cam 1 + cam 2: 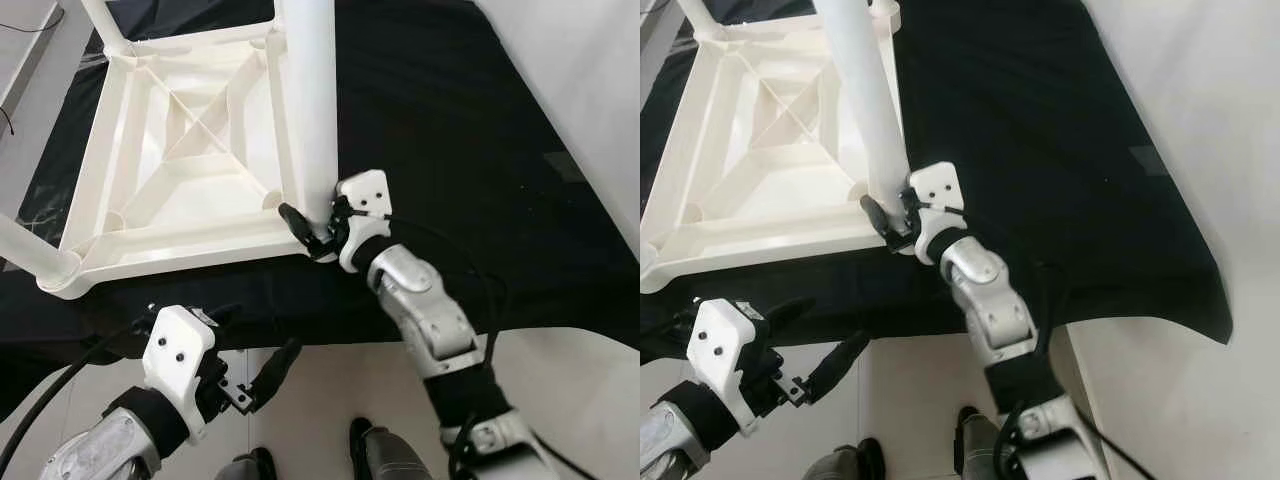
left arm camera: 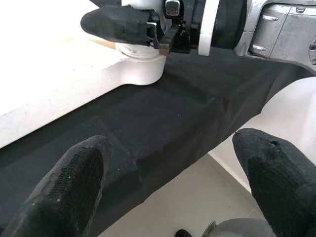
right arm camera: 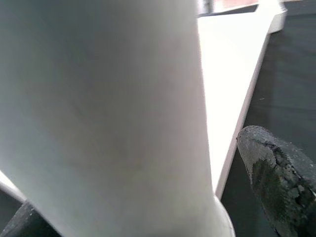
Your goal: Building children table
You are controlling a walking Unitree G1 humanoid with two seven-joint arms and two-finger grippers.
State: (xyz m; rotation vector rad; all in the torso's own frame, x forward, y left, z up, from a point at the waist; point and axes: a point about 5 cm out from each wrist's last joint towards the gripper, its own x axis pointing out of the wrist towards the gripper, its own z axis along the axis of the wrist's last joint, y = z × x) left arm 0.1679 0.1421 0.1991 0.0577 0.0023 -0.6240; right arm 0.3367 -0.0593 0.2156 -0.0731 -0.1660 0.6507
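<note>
The right end effector [image 1: 312,228] is open around the base of a white leg [image 1: 310,100], where the leg enters the near right corner socket of the tabletop [image 1: 180,150]. One black finger [image 1: 297,222] lies in front of the leg on the tabletop side, and the other is behind it near the white wrist housing. In the right wrist view the leg [image 3: 108,113] is very close, with a fingertip [image 3: 279,173] beside it on one side.

The left end effector [image 1: 250,345] hangs in front of the near edge of the counter [image 1: 450,130], over the pale floor [image 1: 330,400]. Its two fingers are apart and hold nothing. In the left wrist view both fingertips [image 2: 64,182] are wide from each other, and they look toward the black edge and the right end effector [image 2: 148,34] at the corner socket.

The tabletop lies upside down on the counter, which has a black cloth on it, so the ribs of its underside are up, with a cross of diagonal braces in the middle. The first leg stands upright from the near right corner. A second leg [image 1: 30,255] sits in the near left corner socket and a third leg [image 1: 105,22] is at the far left corner. The fourth corner is behind the first leg and I cannot tell what is there
</note>
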